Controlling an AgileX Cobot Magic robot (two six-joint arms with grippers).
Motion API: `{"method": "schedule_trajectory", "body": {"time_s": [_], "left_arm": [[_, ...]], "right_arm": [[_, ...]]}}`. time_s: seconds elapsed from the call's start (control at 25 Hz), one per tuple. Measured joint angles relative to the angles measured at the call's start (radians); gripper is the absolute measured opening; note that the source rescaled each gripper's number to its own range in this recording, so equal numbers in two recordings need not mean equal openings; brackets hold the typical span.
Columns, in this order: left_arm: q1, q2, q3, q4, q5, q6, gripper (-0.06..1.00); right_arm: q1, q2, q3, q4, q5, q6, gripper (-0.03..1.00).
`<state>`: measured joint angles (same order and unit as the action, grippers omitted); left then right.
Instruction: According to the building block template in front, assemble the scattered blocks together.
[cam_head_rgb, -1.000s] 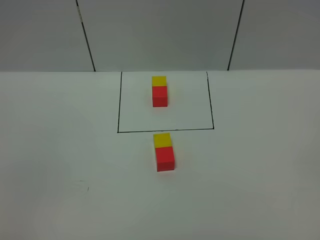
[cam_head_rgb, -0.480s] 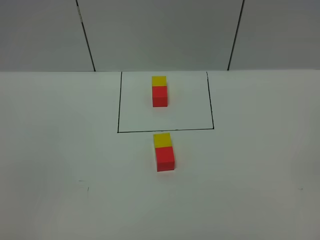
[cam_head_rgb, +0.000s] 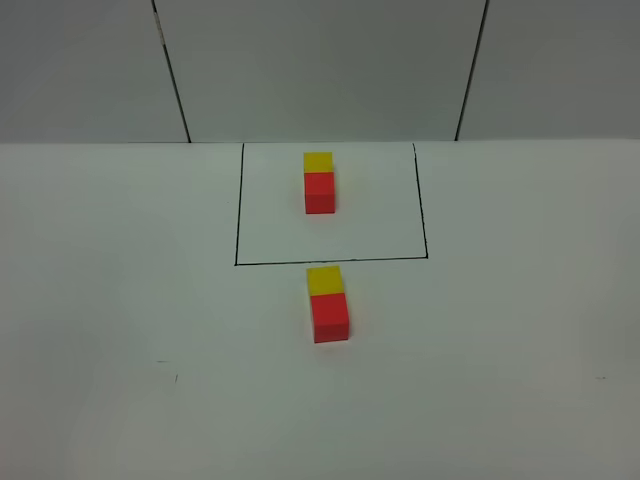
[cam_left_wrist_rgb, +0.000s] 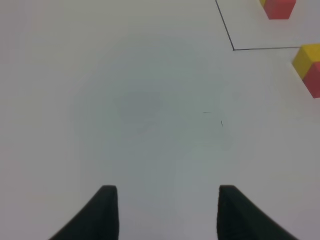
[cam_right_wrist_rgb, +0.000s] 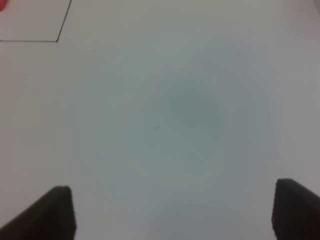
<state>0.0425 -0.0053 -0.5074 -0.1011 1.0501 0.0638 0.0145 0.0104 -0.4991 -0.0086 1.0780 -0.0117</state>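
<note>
The building block template is a yellow cube (cam_head_rgb: 318, 162) touching a red cube (cam_head_rgb: 319, 192) inside a thin black-lined rectangle (cam_head_rgb: 330, 262). Just in front of that line lie the scattered blocks, a yellow cube (cam_head_rgb: 324, 280) and a red cube (cam_head_rgb: 330, 317), touching in one row with the yellow one farther back. The left wrist view catches them at its edge (cam_left_wrist_rgb: 306, 59). My left gripper (cam_left_wrist_rgb: 164, 192) hangs over bare table to their left, drawn in and holding nothing. My right gripper (cam_right_wrist_rgb: 172, 192) is open over bare table to the right. Neither gripper shows in the high view.
The white table (cam_head_rgb: 120, 300) ends at a grey panelled wall (cam_head_rgb: 320, 70) behind the rectangle. Small dark specks (cam_head_rgb: 176, 378) mark the surface at the front left. A corner of the black line (cam_right_wrist_rgb: 57, 40) shows in the right wrist view.
</note>
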Motion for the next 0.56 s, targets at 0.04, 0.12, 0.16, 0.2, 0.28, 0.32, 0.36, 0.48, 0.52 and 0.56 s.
{"method": "schedule_trajectory", "body": {"time_s": [0.04,0.12,0.16,0.2,0.28,0.32,0.36,0.48,0.52,0.56], "left_arm": [[0.000,0.000,0.000,0.000,0.000,0.000,0.02],[0.000,0.000,0.000,0.000,0.000,0.000,0.02],[0.000,0.000,0.000,0.000,0.000,0.000,0.02],[0.000,0.000,0.000,0.000,0.000,0.000,0.02],[0.000,0.000,0.000,0.000,0.000,0.000,0.02],[0.000,0.000,0.000,0.000,0.000,0.000,0.02],[0.000,0.000,0.000,0.000,0.000,0.000,0.02],[0.000,0.000,0.000,0.000,0.000,0.000,0.02],[0.000,0.000,0.000,0.000,0.000,0.000,0.02],[0.000,0.000,0.000,0.000,0.000,0.000,0.02]], "right_arm": [[0.000,0.000,0.000,0.000,0.000,0.000,0.64],[0.000,0.000,0.000,0.000,0.000,0.000,0.64],[0.000,0.000,0.000,0.000,0.000,0.000,0.64],[0.000,0.000,0.000,0.000,0.000,0.000,0.64],[0.000,0.000,0.000,0.000,0.000,0.000,0.64],[0.000,0.000,0.000,0.000,0.000,0.000,0.64],[0.000,0.000,0.000,0.000,0.000,0.000,0.64],[0.000,0.000,0.000,0.000,0.000,0.000,0.64],[0.000,0.000,0.000,0.000,0.000,0.000,0.64],[0.000,0.000,0.000,0.000,0.000,0.000,0.64]]}}
